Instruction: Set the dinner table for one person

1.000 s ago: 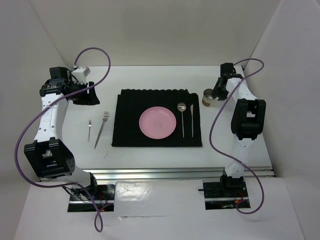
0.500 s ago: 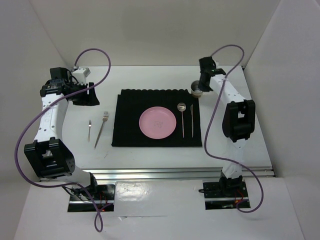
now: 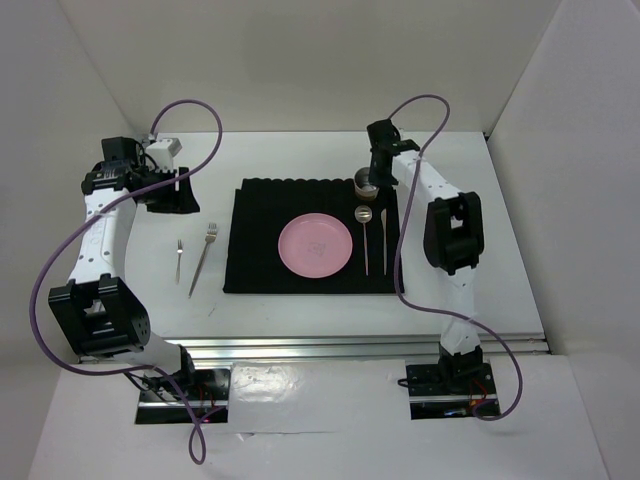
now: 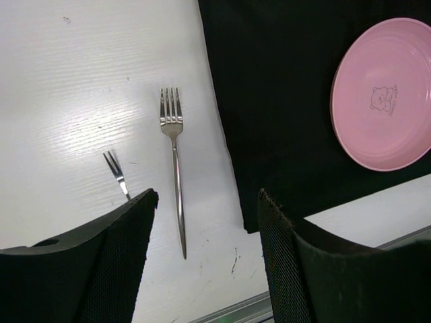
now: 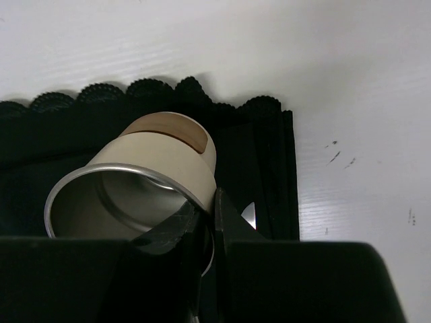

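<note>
On the white dinner table (image 3: 300,160) lies a black ribbed placemat (image 3: 260,240) with a pink plate (image 3: 315,246), a spoon (image 3: 364,215) and a knife (image 3: 383,240) to its right. A large fork (image 3: 203,255) and a small fork (image 3: 179,258) lie on the table left of the mat. My right gripper (image 3: 375,175) is shut on the rim of a cream cup with a metal inside (image 5: 155,161), one finger inside and one outside, tilted over the mat's far right corner (image 5: 269,168). My left gripper (image 4: 205,202) is open and empty above the forks (image 4: 174,175).
Silver rails run along the table's near edge (image 3: 360,345). White walls enclose the table on three sides. In the left wrist view the plate (image 4: 384,94) sits on the mat (image 4: 269,101) to the right, and the small fork (image 4: 116,171) lies by my left finger.
My right arm has carried the cup leftward from the bare table right of the mat to the mat's far right corner. The left arm has not moved.
</note>
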Action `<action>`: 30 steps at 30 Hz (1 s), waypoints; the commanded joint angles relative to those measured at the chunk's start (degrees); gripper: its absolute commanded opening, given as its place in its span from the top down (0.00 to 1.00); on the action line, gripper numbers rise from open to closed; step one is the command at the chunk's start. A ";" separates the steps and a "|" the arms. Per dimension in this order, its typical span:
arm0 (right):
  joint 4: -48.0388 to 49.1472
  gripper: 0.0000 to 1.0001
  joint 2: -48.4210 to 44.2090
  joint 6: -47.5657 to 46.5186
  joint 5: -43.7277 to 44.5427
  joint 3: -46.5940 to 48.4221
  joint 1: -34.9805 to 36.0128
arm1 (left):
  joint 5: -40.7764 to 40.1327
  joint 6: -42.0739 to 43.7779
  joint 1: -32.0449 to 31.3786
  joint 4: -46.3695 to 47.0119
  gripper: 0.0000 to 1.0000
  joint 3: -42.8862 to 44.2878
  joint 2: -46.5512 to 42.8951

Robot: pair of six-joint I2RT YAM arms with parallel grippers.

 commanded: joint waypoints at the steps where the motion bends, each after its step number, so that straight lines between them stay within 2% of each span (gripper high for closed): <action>1: -0.44 1.00 -0.83 1.65 -0.41 2.25 -0.10 | 0.56 1.13 0.30 0.71 0.31 -0.52 -2.17; 5: -1.14 1.00 -0.83 2.80 -1.03 0.06 -0.10 | 0.56 1.13 0.30 0.71 0.31 -0.52 -2.17; 9: -1.84 0.99 0.48 2.80 -1.03 1.80 -0.10 | 0.56 1.13 0.30 0.71 0.31 0.00 -1.64; 13: -2.90 0.88 2.41 2.80 -2.08 3.92 -0.72 | 0.56 1.13 0.30 0.71 0.31 0.01 -1.64; 14: -2.90 0.82 2.42 2.80 -2.69 3.92 -1.41 | 0.56 1.13 0.30 0.71 0.31 0.01 -1.12; 15: -2.90 0.66 2.94 3.32 -2.70 4.62 -2.12 | 0.56 1.13 0.30 0.19 0.31 0.01 -1.11; 18: -3.52 0.48 2.95 3.33 -4.11 5.85 -2.65 | 0.56 1.13 0.30 0.18 0.31 0.01 -1.11; 22: -3.52 0.39 0.94 3.33 -5.86 9.18 -3.97 | -0.49 2.18 0.30 -0.43 0.30 0.01 -0.59; 26: -4.04 0.37 -2.93 2.71 -6.39 10.87 -4.50 | -2.69 9.19 -4.08 -3.24 0.29 -2.00 1.60; 27: -4.04 0.37 -4.33 2.71 -6.39 10.87 -4.50 | -4.00 10.08 -5.13 -3.25 0.29 -3.06 2.31; 30: -0.19 0.37 -12.58 2.71 -5.25 4.21 -3.97 | -14.53 10.80 -8.83 -0.44 0.32 -8.50 3.02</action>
